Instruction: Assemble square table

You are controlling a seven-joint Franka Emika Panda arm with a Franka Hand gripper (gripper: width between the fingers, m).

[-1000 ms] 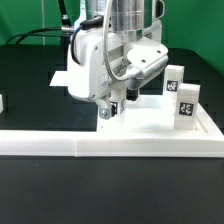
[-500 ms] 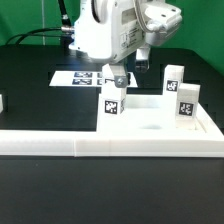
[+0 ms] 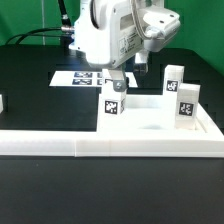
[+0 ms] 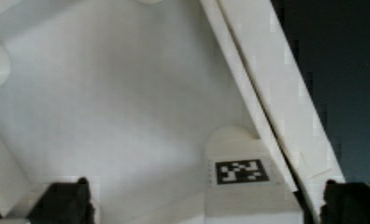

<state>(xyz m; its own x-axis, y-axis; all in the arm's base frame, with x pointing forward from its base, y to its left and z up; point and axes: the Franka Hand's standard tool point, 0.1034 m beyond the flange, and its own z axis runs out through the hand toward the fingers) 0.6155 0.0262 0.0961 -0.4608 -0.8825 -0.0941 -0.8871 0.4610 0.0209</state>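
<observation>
In the exterior view the gripper (image 3: 117,78) hangs just above a leg (image 3: 111,102) that stands upright on the slab (image 3: 150,120). The fingers are above the leg's top and hold nothing. In the wrist view the fingertips (image 4: 61,196) sit far apart at opposite sides of the frame, so the jaws stand wide, and a tagged leg (image 4: 240,165) shows between them against the white slab surface.

The slab lies flat on the black table (image 3: 30,110), at 4 o'clock from the gripper, its near edge against the long low wall (image 3: 110,148). The leg under the gripper stands at the slab's 9 o'clock side. Two more legs stand upright at the 3 o'clock side: a nearer one (image 3: 185,105) and a farther one (image 3: 174,79), close together but apart. The marker board (image 3: 75,76) lies flat on the table at 10 o'clock from the slab, partly hidden by the arm
</observation>
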